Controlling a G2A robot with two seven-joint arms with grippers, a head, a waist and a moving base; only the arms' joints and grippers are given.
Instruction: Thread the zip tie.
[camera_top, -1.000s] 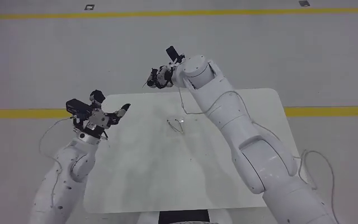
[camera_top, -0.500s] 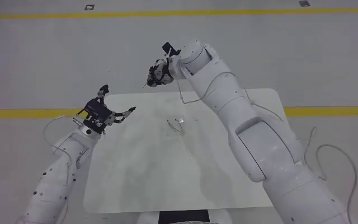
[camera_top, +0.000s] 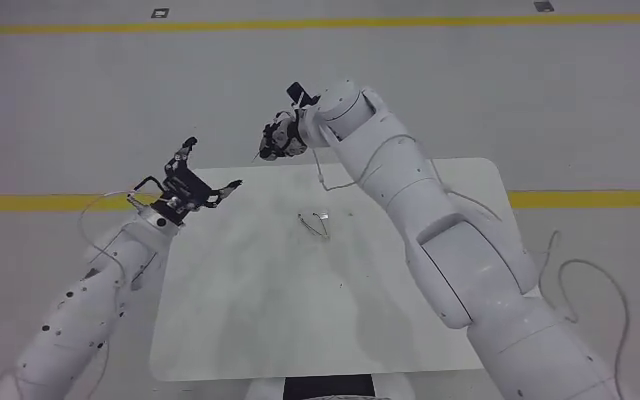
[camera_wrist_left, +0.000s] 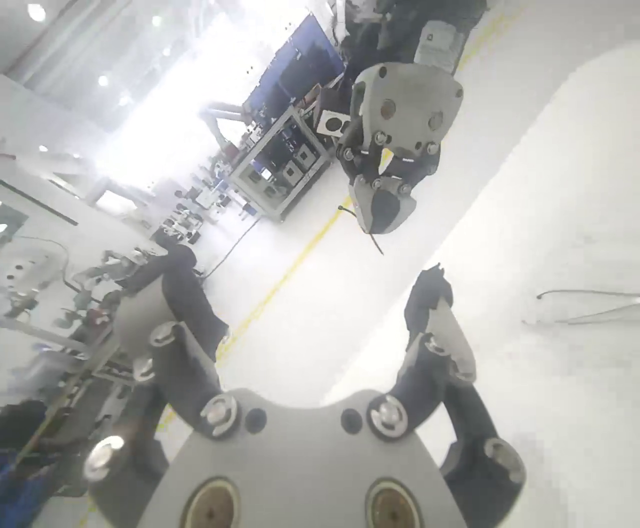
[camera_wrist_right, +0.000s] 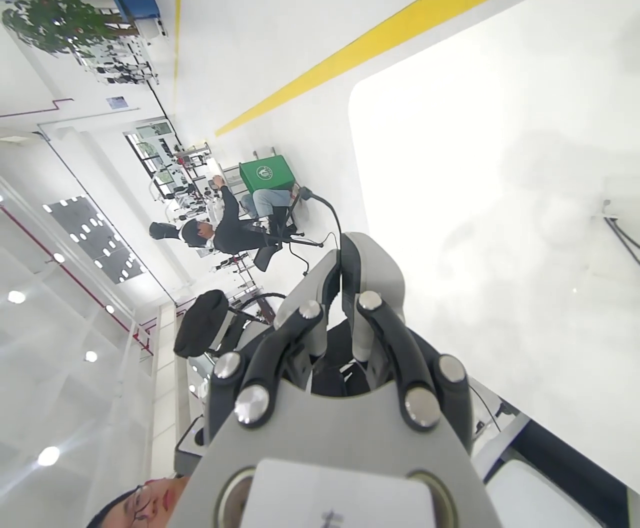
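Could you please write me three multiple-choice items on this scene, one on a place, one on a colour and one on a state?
1. Where do the loose thin dark plastic zip ties lie? A on the floor; B near the middle of the white rounded table; C on a chair.
2. What colour is the painted floor stripe? A red; B yellow; C blue.
3. How is the left hand? A open and empty; B shut on a zip tie; C shut and empty.
Key: 1 B, they rest on the tabletop; 2 B, the line is yellow; 3 A, its fingers stand apart with nothing between.
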